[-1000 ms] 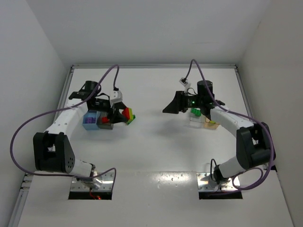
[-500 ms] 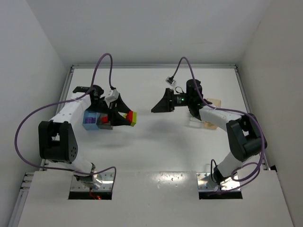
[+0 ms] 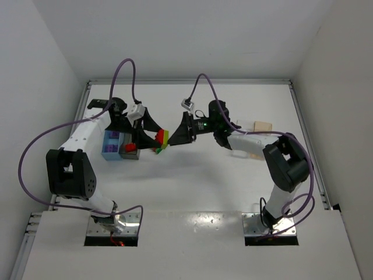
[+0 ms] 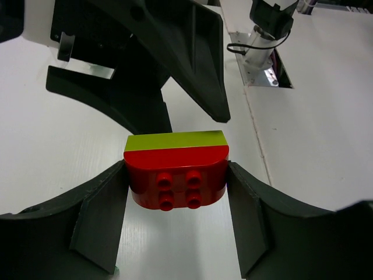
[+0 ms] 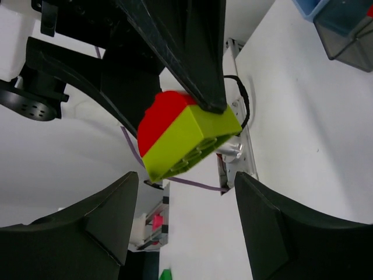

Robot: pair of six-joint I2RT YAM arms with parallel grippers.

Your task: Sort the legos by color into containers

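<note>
My left gripper (image 3: 158,137) is shut on a stacked lego, a red rounded brick (image 4: 176,179) joined to a yellow-green brick (image 4: 175,140), held above the table. In the right wrist view the same pair (image 5: 185,137) hangs from the left fingers. My right gripper (image 3: 176,134) is open and empty, its fingers (image 5: 96,224) spread on either side just short of the yellow-green end. The light blue bin (image 3: 109,146) and the dark grey bin (image 3: 129,153), with a red lego (image 3: 129,146) in it, sit below the left gripper.
A small green lego (image 3: 157,150) lies on the table under the two grippers. A tan-orange bin (image 3: 263,125) stands at the right, behind the right arm. The side walls stand close on both sides.
My right gripper has swung left across the table, from over its middle to face the left gripper. The left gripper has turned the red and yellow-green lego toward it.
</note>
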